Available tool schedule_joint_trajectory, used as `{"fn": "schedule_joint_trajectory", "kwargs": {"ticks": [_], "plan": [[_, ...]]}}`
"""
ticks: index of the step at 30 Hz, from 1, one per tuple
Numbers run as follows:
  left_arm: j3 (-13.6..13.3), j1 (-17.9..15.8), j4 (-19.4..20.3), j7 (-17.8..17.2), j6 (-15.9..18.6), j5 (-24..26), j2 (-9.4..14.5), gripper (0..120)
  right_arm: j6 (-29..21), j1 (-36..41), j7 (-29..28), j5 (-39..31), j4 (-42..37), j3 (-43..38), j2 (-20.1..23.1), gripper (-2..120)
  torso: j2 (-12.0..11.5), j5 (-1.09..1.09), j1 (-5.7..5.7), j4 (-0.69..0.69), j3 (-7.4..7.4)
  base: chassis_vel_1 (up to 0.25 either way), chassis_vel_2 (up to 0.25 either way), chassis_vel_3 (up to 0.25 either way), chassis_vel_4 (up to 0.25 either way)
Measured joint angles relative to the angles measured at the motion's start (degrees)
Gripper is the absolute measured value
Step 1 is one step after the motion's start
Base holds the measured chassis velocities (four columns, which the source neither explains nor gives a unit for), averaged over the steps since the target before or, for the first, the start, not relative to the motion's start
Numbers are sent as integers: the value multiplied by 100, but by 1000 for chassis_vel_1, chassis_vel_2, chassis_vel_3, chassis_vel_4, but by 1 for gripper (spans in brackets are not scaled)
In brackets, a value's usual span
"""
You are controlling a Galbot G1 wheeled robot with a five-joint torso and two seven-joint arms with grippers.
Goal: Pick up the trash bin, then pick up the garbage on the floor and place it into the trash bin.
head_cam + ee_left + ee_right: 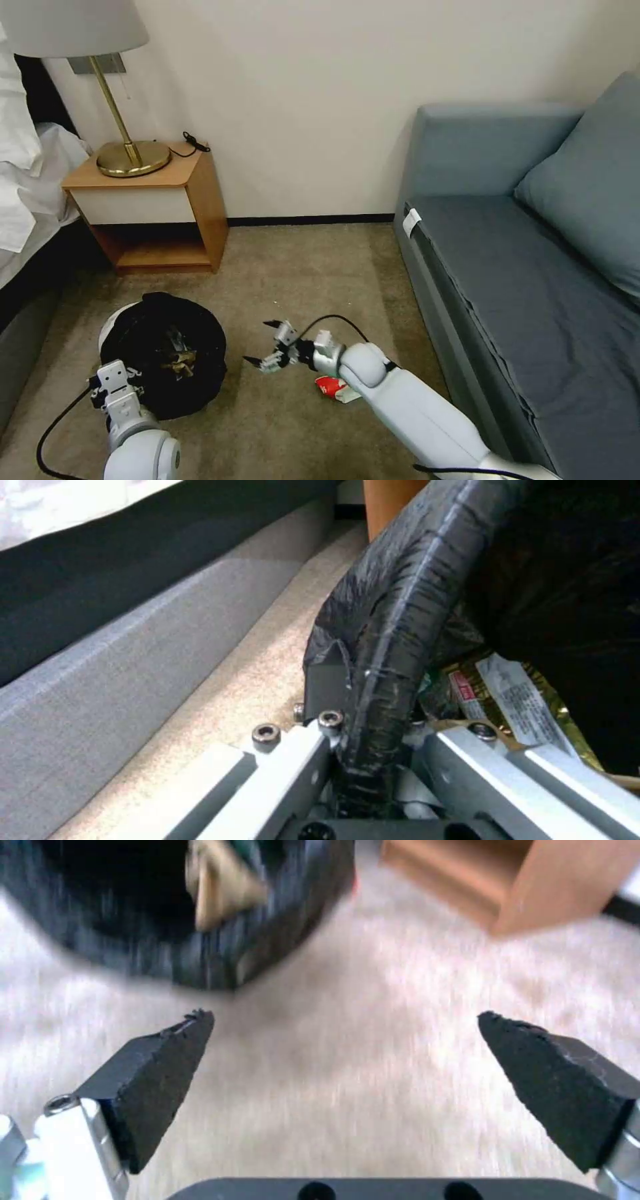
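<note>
Left end effector [117, 385] is clamped on the near rim of the trash bin [167, 353], one finger [313, 740] outside the bag-wrapped lip, the other inside. Bin sits low by the carpet [300, 267], tilted so its mouth faces up toward the head camera, beside the bed [27, 200] and in front of the nightstand [157, 213]. Black liner folds over the rim; white wall shows on the bed side.

Inside the bin: a gold-and-black snack wrapper [513, 690] and a crumpled brown paper bag [179, 363]. A hint of green beside them could be the bottle, can't confirm.

Right end effector [268, 345] is empty with jaws spread wide, black pads [160, 1075] well apart, hovering over bare carpet just beside the bin.

Remaining garbage: the red-and-white wrapper [337, 388] lies on the carpet, partly hidden under the right forearm, behind the end effector and near the sofa [520, 280].

Step in hand, as judged: fetch that last wrapper. Doing it well:
- pull the right arm back toward the wrapper, then come down from above with the jaws open
- straddle the crumpled bulk, not a loose flap
- press lightly into the carpet pile before closing, thin wrappers slip
- keep the left grip steady and the bin mouth up so contents don't spill
- release well inside the rim, not over the liner edge
</note>
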State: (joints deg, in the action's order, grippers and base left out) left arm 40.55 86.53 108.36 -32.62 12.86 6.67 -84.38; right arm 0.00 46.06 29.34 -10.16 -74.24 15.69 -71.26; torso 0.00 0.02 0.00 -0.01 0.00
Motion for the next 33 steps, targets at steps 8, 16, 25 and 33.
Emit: {"fn": "schedule_joint_trajectory", "kwargs": {"ticks": [8, 16, 25, 33], "plan": [[-30, -3, 8, 2, -4, -18, 4, 0, -58, 411, 40, 488, 92, -82, 510, 100, 0, -1, 0, -1, 0, 0, 0, 0, 0], [-83, 6, 50, 1, 9, -44, 9, 0, 191, 721, -24, 841, 538, -359, 556, 100, 0, -1, 0, 0, 0, 0, 0, 0, 0], [-132, 67, 55, -3, -30, -66, -36, 0, 468, 631, -142, 957, 1287, -679, 322, 100, 0, -1, 0, 1, 0, 0, 0, 0, 0], [-110, 101, 59, -5, -62, -68, -46, 0, 604, 490, -149, 1054, 1731, -835, 161, 100, 0, -1, 0, 1, 0, 0, 0, 0, 0]]}}
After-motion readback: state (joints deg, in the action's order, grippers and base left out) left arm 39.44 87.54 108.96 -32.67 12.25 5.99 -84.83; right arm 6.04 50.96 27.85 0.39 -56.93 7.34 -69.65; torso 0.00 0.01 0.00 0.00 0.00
